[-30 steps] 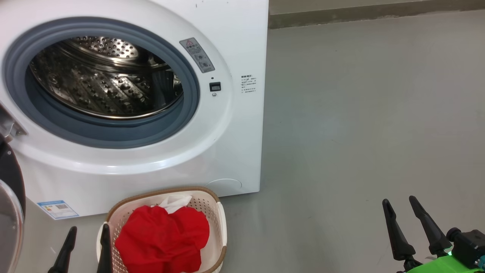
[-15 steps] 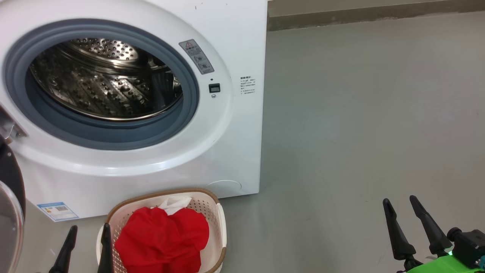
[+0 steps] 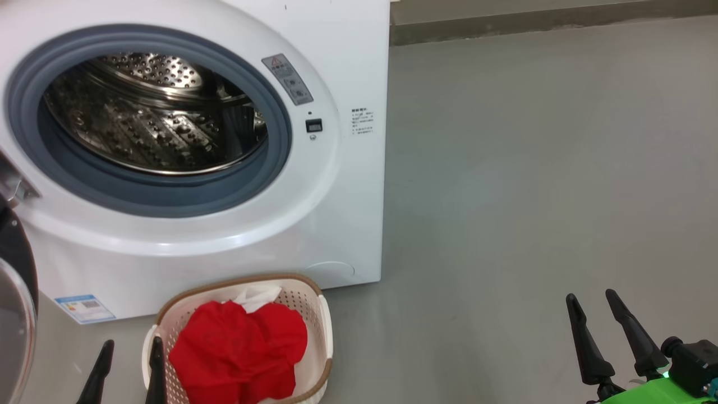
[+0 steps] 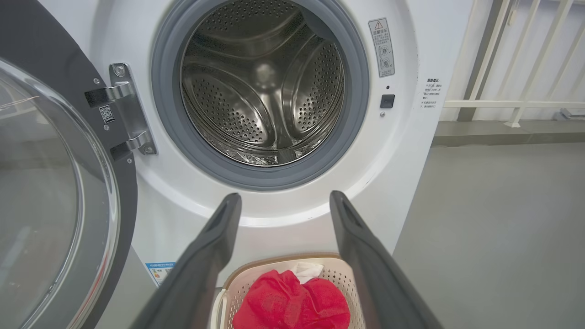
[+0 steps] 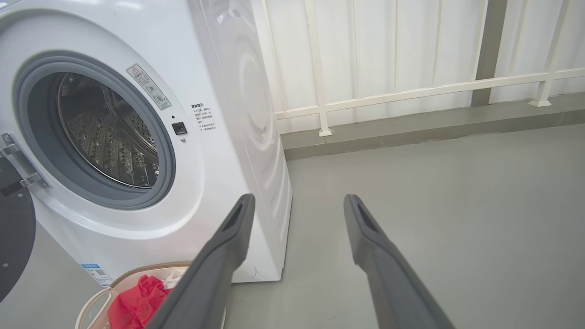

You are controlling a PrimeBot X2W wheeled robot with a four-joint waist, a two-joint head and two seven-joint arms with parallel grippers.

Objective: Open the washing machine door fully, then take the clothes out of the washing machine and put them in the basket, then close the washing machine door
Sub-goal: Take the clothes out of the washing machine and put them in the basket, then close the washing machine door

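The white washing machine (image 3: 348, 50) stands at the left, its steel drum (image 3: 151, 118) bare. Its black-rimmed door (image 3: 17, 314) hangs swung open at the far left, with the glass bowl (image 4: 36, 192) big in the left wrist view. On the floor before the machine sits the cream basket (image 3: 322, 331), holding the red clothes (image 3: 238, 350) and a white piece (image 3: 258, 296). My left gripper (image 3: 130, 350) is open at the basket's left rim, nothing between its fingers. My right gripper (image 3: 592, 300) is open over bare floor at the lower right.
Grey floor (image 3: 533, 168) stretches to the right of the machine. A low grey kerb (image 3: 533, 22) runs along the back, with a white railing (image 5: 411, 91) above it.
The whole head view has shifted slightly left, so the camera moved. Both grippers stay open and in place, and the clothes lie as before in the basket.
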